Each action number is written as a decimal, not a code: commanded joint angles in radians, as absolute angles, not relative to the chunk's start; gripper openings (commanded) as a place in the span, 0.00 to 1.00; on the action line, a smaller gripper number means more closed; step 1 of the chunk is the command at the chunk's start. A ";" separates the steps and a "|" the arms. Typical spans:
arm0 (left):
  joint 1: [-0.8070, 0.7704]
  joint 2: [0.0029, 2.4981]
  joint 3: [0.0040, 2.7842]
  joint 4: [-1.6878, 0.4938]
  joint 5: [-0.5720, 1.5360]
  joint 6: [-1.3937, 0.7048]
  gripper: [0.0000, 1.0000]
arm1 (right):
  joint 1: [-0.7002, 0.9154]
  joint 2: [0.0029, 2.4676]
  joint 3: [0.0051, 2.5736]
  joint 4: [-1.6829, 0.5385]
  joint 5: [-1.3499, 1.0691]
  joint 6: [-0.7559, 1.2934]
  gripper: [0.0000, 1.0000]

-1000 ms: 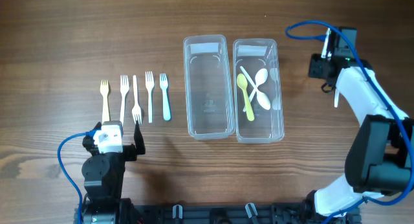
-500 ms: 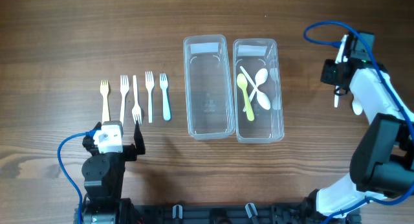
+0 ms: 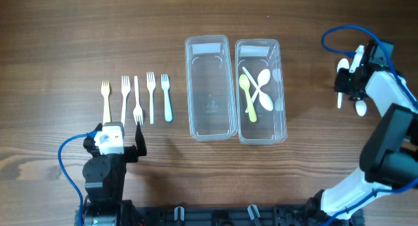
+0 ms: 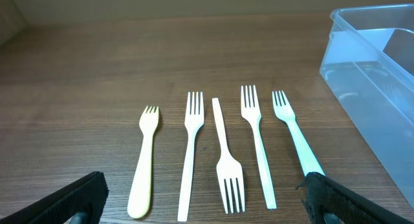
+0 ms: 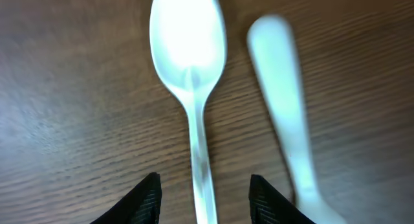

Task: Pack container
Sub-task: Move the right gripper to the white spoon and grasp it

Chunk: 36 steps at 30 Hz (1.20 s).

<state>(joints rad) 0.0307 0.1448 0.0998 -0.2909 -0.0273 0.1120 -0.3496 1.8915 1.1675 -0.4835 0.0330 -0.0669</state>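
Note:
Two clear containers stand mid-table: the left one (image 3: 210,89) is empty, the right one (image 3: 279,95) holds a yellow-green spoon (image 3: 249,98) and white spoons (image 3: 263,89). Several forks (image 3: 138,98) lie in a row on the left, also in the left wrist view (image 4: 226,159). My left gripper (image 3: 112,138) is open and empty just before the fork handles (image 4: 207,211). My right gripper (image 3: 349,82) is open at the far right, low over a white spoon (image 5: 191,68) whose handle runs between the fingers (image 5: 204,201). A second white spoon (image 5: 284,127) lies beside it.
In the overhead view, one spoon's handle (image 3: 339,100) and the other's bowl (image 3: 360,108) show beside the right arm. The empty container's corner (image 4: 381,62) is at the right of the left wrist view. Bare wooden table (image 3: 98,30) lies behind the forks.
My right arm has swung to the right, away from the containers, and now sits over the two loose spoons. The left arm, forks and containers have not moved.

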 commanded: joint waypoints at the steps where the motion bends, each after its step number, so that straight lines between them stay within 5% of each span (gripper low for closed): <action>1: 0.025 0.144 0.090 -0.289 -0.012 0.127 1.00 | -0.345 1.946 1.170 -0.471 -0.002 -0.104 0.44; 14: 0.025 0.144 0.090 -0.289 -0.012 0.127 1.00 | -0.349 1.980 1.170 -0.402 -0.001 -0.105 0.48; 18: 0.025 0.144 0.090 -0.289 -0.012 0.127 1.00 | -0.349 1.980 1.170 -0.364 -0.002 -0.105 0.59; 20: 0.025 0.144 0.090 -0.289 -0.012 0.127 1.00 | -0.349 1.980 1.170 -0.360 -0.002 -0.105 0.49; 21: 0.025 0.144 0.090 -0.289 -0.012 0.127 1.00 | -0.349 1.981 1.170 -0.360 -0.002 -0.105 0.33; 26: 0.025 0.144 0.091 -0.289 -0.012 0.127 1.00 | -0.349 1.981 1.170 -0.376 -0.002 -0.105 0.05; 36: 0.025 0.144 0.090 -0.289 -0.012 0.127 1.00 | -0.323 1.779 1.280 -0.408 -0.038 -0.105 0.04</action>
<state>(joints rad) 0.0307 0.1448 0.0998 -0.2913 -0.0273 0.1120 -0.3458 1.9339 1.1786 -0.4133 -0.0044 -0.1032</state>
